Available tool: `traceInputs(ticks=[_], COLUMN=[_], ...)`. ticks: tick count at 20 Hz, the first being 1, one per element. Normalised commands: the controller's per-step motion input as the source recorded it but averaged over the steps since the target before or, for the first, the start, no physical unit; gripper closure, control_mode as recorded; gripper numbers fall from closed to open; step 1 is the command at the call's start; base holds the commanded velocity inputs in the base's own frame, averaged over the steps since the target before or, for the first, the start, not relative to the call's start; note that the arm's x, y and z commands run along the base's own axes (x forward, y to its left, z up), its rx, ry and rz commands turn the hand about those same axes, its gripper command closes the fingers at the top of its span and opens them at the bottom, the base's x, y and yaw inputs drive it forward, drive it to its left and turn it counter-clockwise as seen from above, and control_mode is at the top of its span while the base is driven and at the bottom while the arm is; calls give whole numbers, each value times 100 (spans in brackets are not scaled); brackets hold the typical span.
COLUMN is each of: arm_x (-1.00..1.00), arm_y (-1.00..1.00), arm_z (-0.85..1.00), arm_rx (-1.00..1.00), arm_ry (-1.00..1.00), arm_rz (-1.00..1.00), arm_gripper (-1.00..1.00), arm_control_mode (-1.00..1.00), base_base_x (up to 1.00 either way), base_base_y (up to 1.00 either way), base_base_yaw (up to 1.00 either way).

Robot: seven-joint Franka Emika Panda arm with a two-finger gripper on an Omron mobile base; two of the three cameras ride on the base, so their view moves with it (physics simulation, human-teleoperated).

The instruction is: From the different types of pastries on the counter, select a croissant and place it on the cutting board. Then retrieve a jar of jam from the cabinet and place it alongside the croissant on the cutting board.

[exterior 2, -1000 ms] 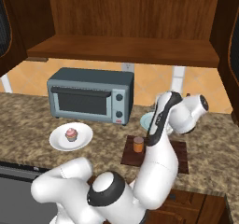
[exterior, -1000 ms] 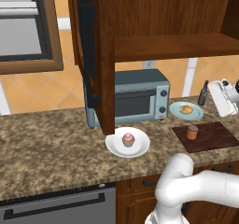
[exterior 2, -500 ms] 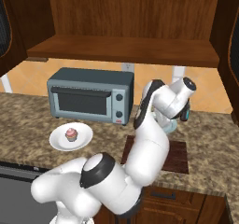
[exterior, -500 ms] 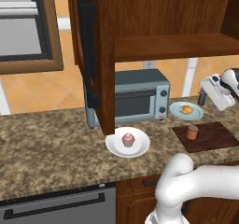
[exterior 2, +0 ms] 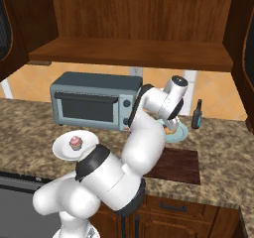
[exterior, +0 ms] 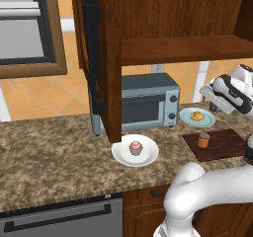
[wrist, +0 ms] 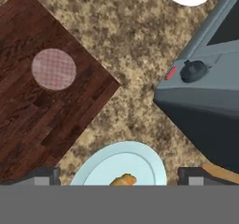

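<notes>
I see the toaster oven [exterior: 142,105] standing at the back of the counter [exterior: 49,152], close beside the pale teal plate [exterior: 197,117]; from the hand view its grey corner and knob crowd the plate's side. The open cabinet [exterior: 163,19] door [exterior: 101,58] hangs down in front of the oven's left end. A slim dark bottle [exterior 2: 197,114] stands by the wall, just past the plate. The cupcake [exterior: 136,147] sits on its white plate [exterior: 135,152], well apart from the board.

The croissant [exterior: 197,116] lies on the teal plate, not on the cutting board [exterior: 222,144]. The jar of jam [exterior: 203,140] stands upright on the board's near-left part; in the hand view its lid is a pale round disc.

The gripper [wrist: 119,177] hangs above the teal plate, fingers wide apart with nothing between them; the croissant peeks up at the bottom edge of the hand view between the tips.

Against the frame half a second back: the hand has swung higher and turned more over the plate. Plates, jar and board lie where they were.
</notes>
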Motion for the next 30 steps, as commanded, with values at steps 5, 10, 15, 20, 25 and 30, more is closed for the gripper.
traceInputs(ticks=[5, 10, 15, 20, 25, 30], arm_x=[25, 5, 0, 10, 27, 29], arm_y=[0, 0, 0, 0, 0, -14], arm_z=[-14, -2, -1, -4, -28, -4], arm_rx=[-14, -23, -1, -3, -19, -7], arm_ry=[0, -3, 0, 1, 8, 1], arm_rz=[5, 13, 3, 0, 9, 10], arm_gripper=[-100, -100, -100, -100, -100, -100], arm_control_mode=[-100, -100, -100, -100, -100, -100], base_base_x=[0, 0, 0, 0, 0, 0], base_base_y=[0, 0, 0, 0, 0, 0], base_base_yaw=[0, 0, 0, 0, 0, 0])
